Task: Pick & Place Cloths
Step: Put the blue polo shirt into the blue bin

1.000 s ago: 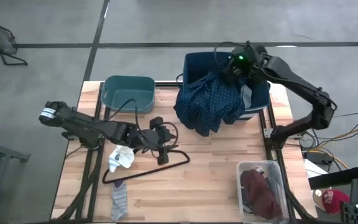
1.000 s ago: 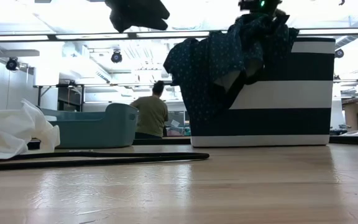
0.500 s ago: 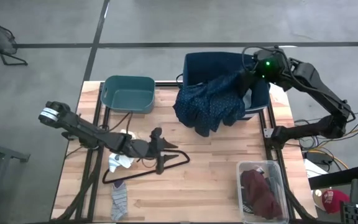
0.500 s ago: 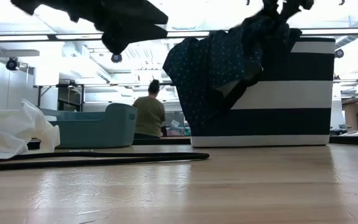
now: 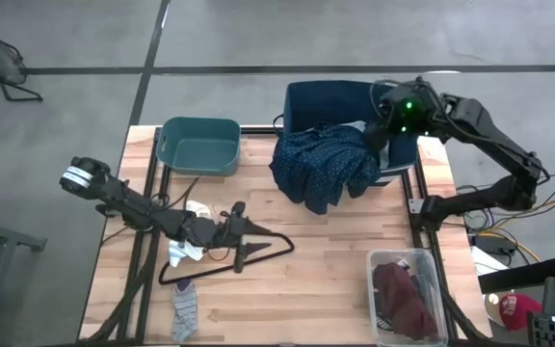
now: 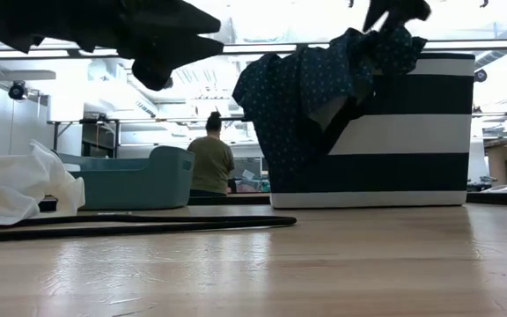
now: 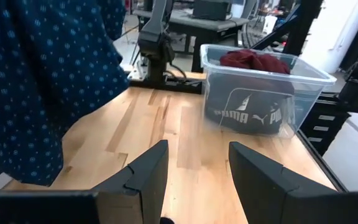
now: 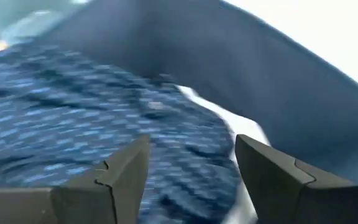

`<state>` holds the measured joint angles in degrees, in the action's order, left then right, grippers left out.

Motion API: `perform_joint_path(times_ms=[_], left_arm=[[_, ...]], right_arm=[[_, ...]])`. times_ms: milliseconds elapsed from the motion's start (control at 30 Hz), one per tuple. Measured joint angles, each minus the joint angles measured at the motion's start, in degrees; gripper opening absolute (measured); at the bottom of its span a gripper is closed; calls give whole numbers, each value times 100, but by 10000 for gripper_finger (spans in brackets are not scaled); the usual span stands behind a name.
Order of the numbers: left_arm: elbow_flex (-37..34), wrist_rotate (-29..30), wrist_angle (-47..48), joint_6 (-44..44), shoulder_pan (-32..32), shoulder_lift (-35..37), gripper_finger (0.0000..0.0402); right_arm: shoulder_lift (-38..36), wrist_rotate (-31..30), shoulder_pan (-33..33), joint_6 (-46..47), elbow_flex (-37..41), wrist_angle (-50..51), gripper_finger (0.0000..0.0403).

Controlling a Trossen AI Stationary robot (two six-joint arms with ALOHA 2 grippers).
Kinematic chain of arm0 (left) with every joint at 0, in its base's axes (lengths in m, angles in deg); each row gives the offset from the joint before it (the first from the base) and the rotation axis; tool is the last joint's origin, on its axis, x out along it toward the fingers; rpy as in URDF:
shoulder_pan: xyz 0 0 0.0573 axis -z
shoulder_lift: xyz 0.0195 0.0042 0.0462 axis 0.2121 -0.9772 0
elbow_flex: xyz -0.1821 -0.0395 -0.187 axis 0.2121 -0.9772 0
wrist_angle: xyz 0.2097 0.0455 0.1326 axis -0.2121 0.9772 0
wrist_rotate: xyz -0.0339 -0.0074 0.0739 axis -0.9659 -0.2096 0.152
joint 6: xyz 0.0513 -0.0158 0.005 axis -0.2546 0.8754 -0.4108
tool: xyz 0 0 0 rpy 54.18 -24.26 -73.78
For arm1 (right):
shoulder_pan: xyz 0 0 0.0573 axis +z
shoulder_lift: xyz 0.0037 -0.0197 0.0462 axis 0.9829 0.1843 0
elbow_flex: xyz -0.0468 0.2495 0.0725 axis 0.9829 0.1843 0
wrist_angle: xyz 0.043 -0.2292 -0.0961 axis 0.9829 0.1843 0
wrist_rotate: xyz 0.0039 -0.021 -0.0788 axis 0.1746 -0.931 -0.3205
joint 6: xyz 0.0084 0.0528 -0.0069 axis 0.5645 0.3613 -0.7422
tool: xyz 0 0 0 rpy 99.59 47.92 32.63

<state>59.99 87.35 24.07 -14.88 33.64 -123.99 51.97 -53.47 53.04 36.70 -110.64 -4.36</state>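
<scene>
Navy patterned top [image 5: 324, 166] draped over striped bin [image 5: 308, 96] rim, far right. Right gripper [image 5: 385, 127] hovering above, jaws spread, about to close on the top. Left gripper [image 5: 242, 229] released, near hanger [image 5: 276, 250].

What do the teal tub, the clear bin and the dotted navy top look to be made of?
Teal tub: looks like moulded plastic, matte, with smooth walls and rounded corners.
Clear bin: transparent hard plastic; the dark garment with its white logo shows through the wall.
Navy top: thin woven fabric, probably; it folds softly and hangs limp over the striped hamper's rim.
</scene>
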Motion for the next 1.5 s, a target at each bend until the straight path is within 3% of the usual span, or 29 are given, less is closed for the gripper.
perform_joint_path(times_ms=[167, 300, 467, 633, 767, 867, 933, 1200, 1500], left_arm=[[-187, -1, -389, -208, 59, 0, 175], [-236, 0, -378, -168, 76, 0, 175], [-246, 0, -372, -159, 85, 0, 175], [-246, 0, -391, -148, 85, 0, 175], [-246, 0, -428, -146, 85, 0, 175], [-246, 0, -430, -144, 85, 0, 175], [-253, 0, -435, -124, 85, 0, 175], [-301, 0, -445, -113, 85, 0, 175], [-305, 0, -450, -102, 87, 0, 175]], right_arm=[[2, 68, 1125, -371, 190, -536, 219], [22, -305, 2271, -685, 458, -954, 215], [187, -1292, 3772, -1066, 984, -1190, 217], [811, -2581, 5049, -1585, 1606, -1560, 215], [1662, -4038, 5657, -1954, 1940, -1715, 220], [2354, -5447, 5938, -1966, 2068, -1673, 222], [2747, -5913, 6026, -1970, 2065, -1609, 225], [3762, -6158, 5935, -1517, 1985, -1554, 239], [3984, -6825, 5340, -1260, 2044, -842, 246]])
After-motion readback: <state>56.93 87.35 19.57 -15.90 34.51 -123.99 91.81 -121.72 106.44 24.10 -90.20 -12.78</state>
